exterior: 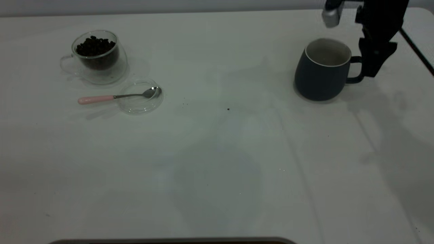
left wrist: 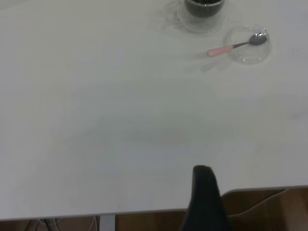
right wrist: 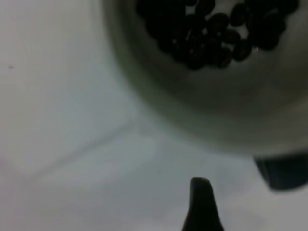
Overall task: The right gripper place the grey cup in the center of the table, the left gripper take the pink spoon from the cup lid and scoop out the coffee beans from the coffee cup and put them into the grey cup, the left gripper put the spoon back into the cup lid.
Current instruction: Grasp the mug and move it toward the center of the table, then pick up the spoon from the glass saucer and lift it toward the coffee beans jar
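On the table [exterior: 217, 162], the right claw [exterior: 373, 67] is open at the unmarked grey cup [exterior: 322, 73] handle.

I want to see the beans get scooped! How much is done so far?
Barely started. The right gripper is at the handle of the grey cup, which stands far right, not in the middle. The pink spoon lies on the cup lid, untouched, beside the full coffee cup. The left gripper hangs far off. Scooping remains.

1. A pale wall strip [exterior: 169, 6] runs behind the white surface [exterior: 217, 162].
2. Soft grey shadows fall across it.
3. Brown wooden floor [left wrist: 269, 211] shows beyond its edge.
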You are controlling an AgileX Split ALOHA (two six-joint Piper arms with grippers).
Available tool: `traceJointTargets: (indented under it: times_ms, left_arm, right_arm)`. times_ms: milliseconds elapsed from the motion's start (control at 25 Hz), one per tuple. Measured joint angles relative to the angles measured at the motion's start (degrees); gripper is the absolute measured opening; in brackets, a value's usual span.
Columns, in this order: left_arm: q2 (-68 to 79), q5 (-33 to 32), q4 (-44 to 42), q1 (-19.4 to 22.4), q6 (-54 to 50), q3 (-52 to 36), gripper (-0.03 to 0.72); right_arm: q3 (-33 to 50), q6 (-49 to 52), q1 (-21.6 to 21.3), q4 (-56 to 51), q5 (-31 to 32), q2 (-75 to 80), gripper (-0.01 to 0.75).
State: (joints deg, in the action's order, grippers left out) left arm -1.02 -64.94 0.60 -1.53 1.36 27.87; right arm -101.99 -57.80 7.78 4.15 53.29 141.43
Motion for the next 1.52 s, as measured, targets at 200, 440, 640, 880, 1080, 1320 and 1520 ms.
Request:
traceJointTargets:
  times_ms: [200,440,640,880,1080,1320,1520]
  left_arm:
    - [0.00,0.00,0.00,0.00,-0.07,0.00,0.589]
    - [0.00,0.00,0.00,0.00,-0.07,0.00,0.589]
    - [0.00,0.00,0.00,0.00,-0.07,0.00,0.589]
    - [0.00,0.00,0.00,0.00,-0.07,0.00,0.589]
    - [0.00,0.00,0.00,0.00,-0.07,0.00,0.589]
    - [0.00,0.00,0.00,0.00,-0.02,0.00,0.589]
    - [0.00,0.00,0.00,0.00,-0.02,0.00,0.589]
  right_arm:
    - [-0.25,-4.71,0.17,-0.32,-3.54,0.37,0.591]
    - [-0.39,-9.53,2.57,-4.15,-4.67,0.40,0.591]
    - [-0.45,-10.28,8.16,-7.84,-6.18,0.40,0.591]
    - [-0.44,-10.33,16.48,-13.40,-12.07,0.50,0.591]
    - [-0.44,-9.50,21.73,-18.41,-17.35,0.61,0.591]
    - [-0.44,3.42,22.68,-17.42,-10.25,-7.63,0.591]
    - [-0.44,19.12,22.55,-13.17,6.65,-24.31,0.591]
